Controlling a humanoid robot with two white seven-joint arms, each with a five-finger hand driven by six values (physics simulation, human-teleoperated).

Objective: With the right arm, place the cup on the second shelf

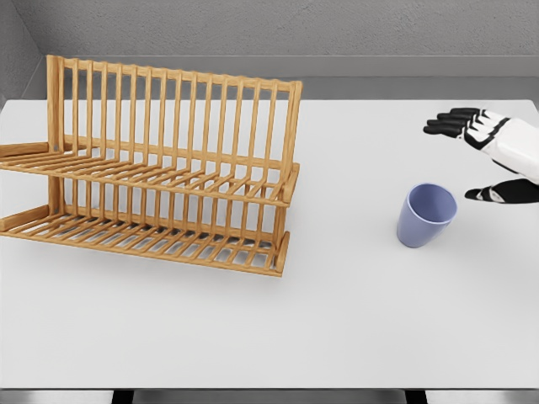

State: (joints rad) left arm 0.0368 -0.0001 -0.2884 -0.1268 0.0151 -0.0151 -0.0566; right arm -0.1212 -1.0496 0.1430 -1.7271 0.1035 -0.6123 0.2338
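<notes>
A smooth, tapered periwinkle cup point(425, 215) is seen upright on the matte white table point(337, 328), well right of a slatted two-tier wooden rack point(160, 168). The right hand point(493, 156), white-shelled with black fingers point(450, 124), is held just beside the cup, fingers extended and thumb spread, nothing grasped. Both shelves are formed of thin parallel bars.

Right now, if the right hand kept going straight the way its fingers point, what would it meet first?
The right hand points left, open. Its fingers aim above the blue cup; probably free until the wooden rack, though depth is unclear.
</notes>
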